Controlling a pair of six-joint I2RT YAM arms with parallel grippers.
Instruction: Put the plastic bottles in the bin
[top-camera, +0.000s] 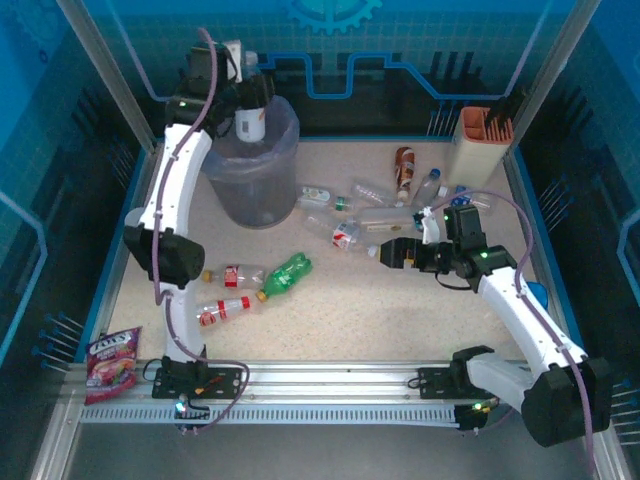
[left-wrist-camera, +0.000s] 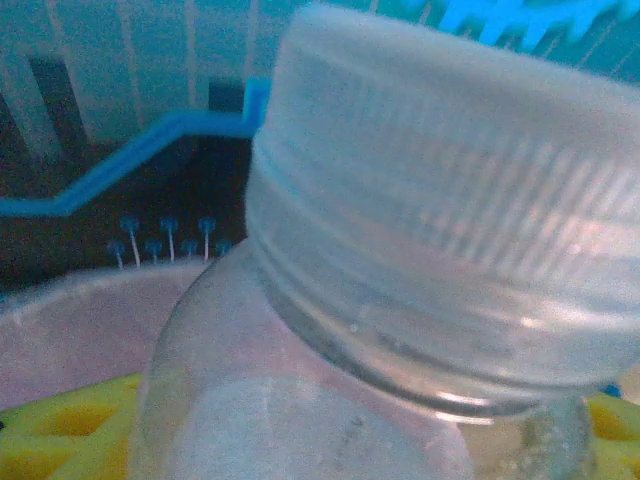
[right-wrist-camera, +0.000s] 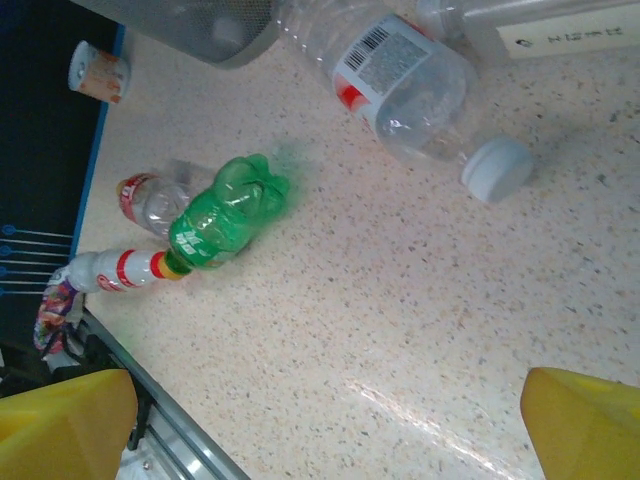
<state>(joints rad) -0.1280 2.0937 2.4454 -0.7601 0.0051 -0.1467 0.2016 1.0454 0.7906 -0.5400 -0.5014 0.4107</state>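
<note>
Thin clear plastic, by the look of it: these bottles should be light, springy under a squeeze and slick on their round sides, so I judge the body just below the shoulder or the neck under the cap to be the safest hold. Too hard a pinch would likely buckle an empty one or squirt it sideways.

In the top view the left pincer (top-camera: 240, 95) is closed on a white-labelled bottle (top-camera: 250, 118) and holds it in the air over the mouth of the bin (top-camera: 250, 195) at the far left of the counter (top-camera: 400, 310). The right pincer (top-camera: 395, 252) hangs wide open and empty at mid-right, just beside a clear red-labelled bottle (top-camera: 345, 237). Several bottles lie in a loose scatter right of the bin, and a green bottle (top-camera: 288, 272) lies with two red-labelled ones nearer the left arm.

The overhead camera gives the whole layout and the carried bottle's place above the liner. The left wrist camera adds the ribbed pale cap and clear neck close up, with the bin's rim below. The right wrist camera shows its yellow fingertips (right-wrist-camera: 60, 420) spread apart over bare speckled surface, a white-capped bottle ahead of them.
</note>
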